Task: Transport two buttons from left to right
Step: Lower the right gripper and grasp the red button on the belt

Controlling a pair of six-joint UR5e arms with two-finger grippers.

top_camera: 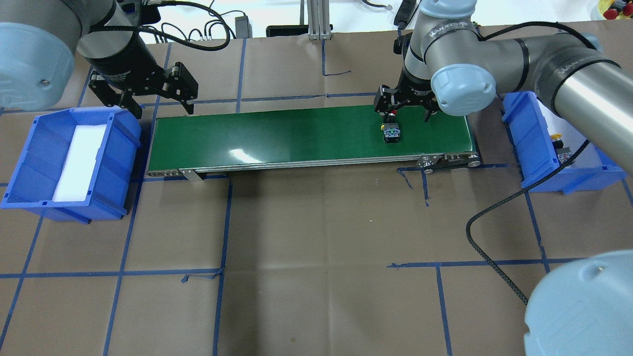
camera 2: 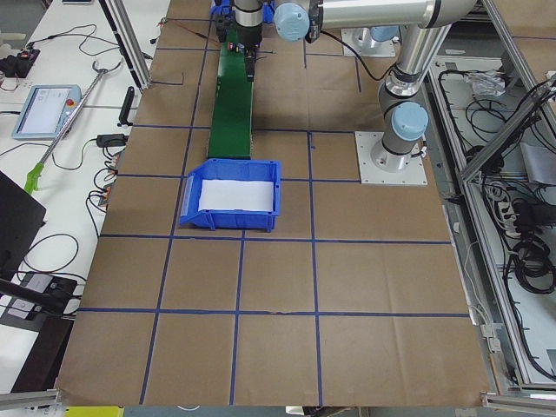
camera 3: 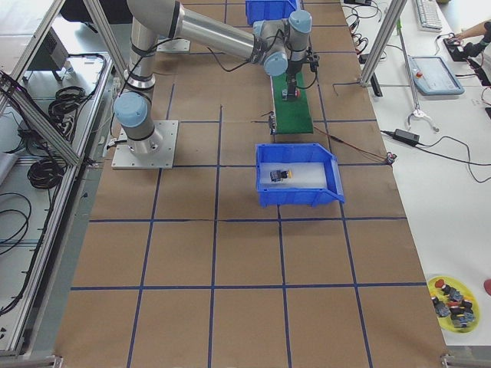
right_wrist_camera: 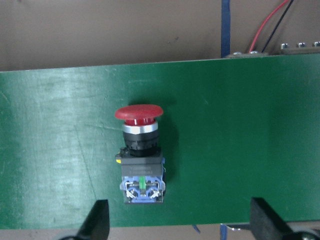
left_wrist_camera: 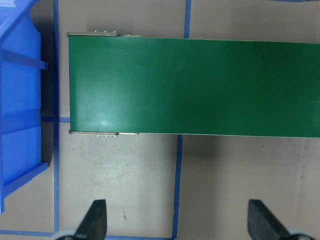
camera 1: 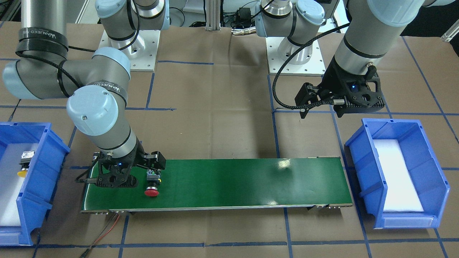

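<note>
Right under the right gripper (right_wrist_camera: pixel 180 222), at its end of the green conveyor belt (camera 1: pixel 233 182), the red button (right_wrist_camera: pixel 141 150) lies on its side on the belt. The gripper's two fingers (right_wrist_camera: pixel 97 222) stand wide apart and touch nothing. The button's black-and-grey block sits just ahead of the gap between them, nearer one finger than the other. Its red cap points away from the robot, toward the belt's far edge. The gripper hangs low and close over the belt, though how low I cannot tell. Red and black wires (right_wrist_camera: pixel 270 25) run off from the belt frame close by.

Off to that gripper's outer side, past the belt's end, a blue bin (camera 1: pixel 59 147) stands on the brown paper table (top_camera: pixel 316 237). In it the yellow button (camera 1: pixel 24 165) lies on its side on a white pad, its cap also turned away from the robot.

Near the belt's other end the left gripper (top_camera: pixel 162 110) hangs high in the air with its fingers spread wide and nothing between them. Beneath its fingertips are paper and blue tape lines (left_wrist_camera: pixel 178 175), with the belt's end just ahead of them. To its outer side a second blue bin (top_camera: pixel 29 148), lined with white foam, stands close to the belt's end and clear of the gripper.
</note>
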